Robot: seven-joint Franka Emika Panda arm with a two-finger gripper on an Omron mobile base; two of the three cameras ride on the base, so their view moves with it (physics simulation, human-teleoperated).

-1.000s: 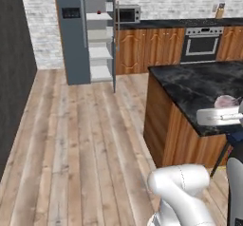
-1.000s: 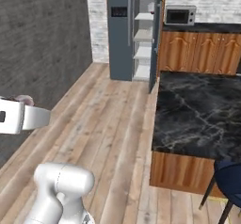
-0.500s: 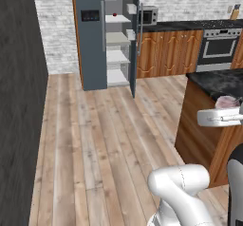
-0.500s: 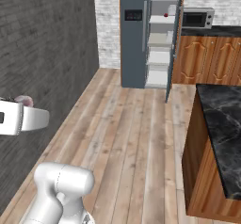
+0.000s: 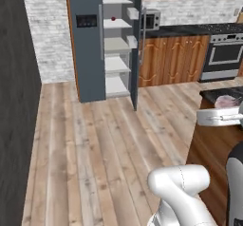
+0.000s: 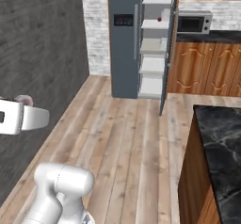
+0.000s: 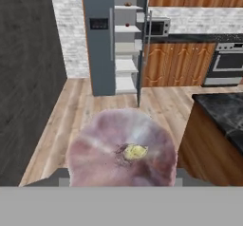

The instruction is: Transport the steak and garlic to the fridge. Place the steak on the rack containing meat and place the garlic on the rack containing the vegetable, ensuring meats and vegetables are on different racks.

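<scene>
With the pincer (image 7: 122, 184) pinching the garlic (image 7: 122, 150) well short of the open fridge (image 5: 88, 40) far ahead, a jolt of the base could shake the bulb loose onto the floor (image 5: 95, 139).

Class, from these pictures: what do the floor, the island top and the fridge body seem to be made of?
Floor: pale wood planks, matte, with visible seams and grain. Island top: dark stone, probably marble, with pale veins and a slight sheen. Fridge: flat slate-grey, likely painted metal; uncertain.
</scene>
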